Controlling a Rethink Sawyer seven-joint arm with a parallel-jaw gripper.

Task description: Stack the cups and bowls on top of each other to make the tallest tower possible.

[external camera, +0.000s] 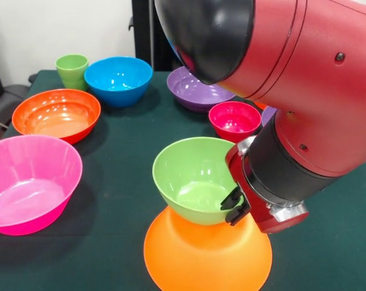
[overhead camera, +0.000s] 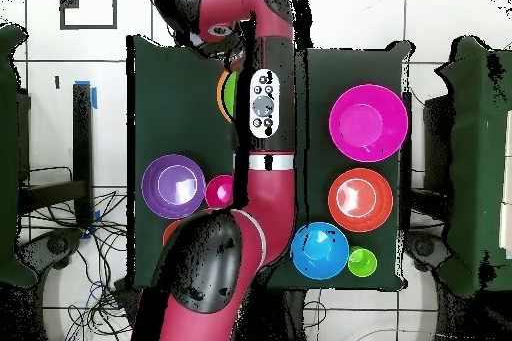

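A large upturned orange bowl (external camera: 207,254) (overhead camera: 219,94) stands at the near table edge as the tower's base. A green bowl (external camera: 192,176) (overhead camera: 230,95) is held over it, opening up and tilted. My gripper (external camera: 234,206) is shut on this bowl's right rim. In the overhead view my arm hides the gripper. Other bowls lie loose: pink (external camera: 28,182) (overhead camera: 368,122), red-orange (external camera: 56,114) (overhead camera: 360,199), blue (external camera: 118,79) (overhead camera: 320,250), purple (external camera: 198,90) (overhead camera: 173,185), and small magenta-red (external camera: 234,118) (overhead camera: 219,191). The light-green cup (external camera: 72,70) (overhead camera: 361,261) stands upright beside the blue bowl.
My arm (external camera: 304,91) (overhead camera: 262,147) spans the middle of the green-clothed table (external camera: 116,182) and hides part of its right side. Slivers of another purple bowl (external camera: 268,114) and a red-orange bowl (overhead camera: 172,229) show past it.
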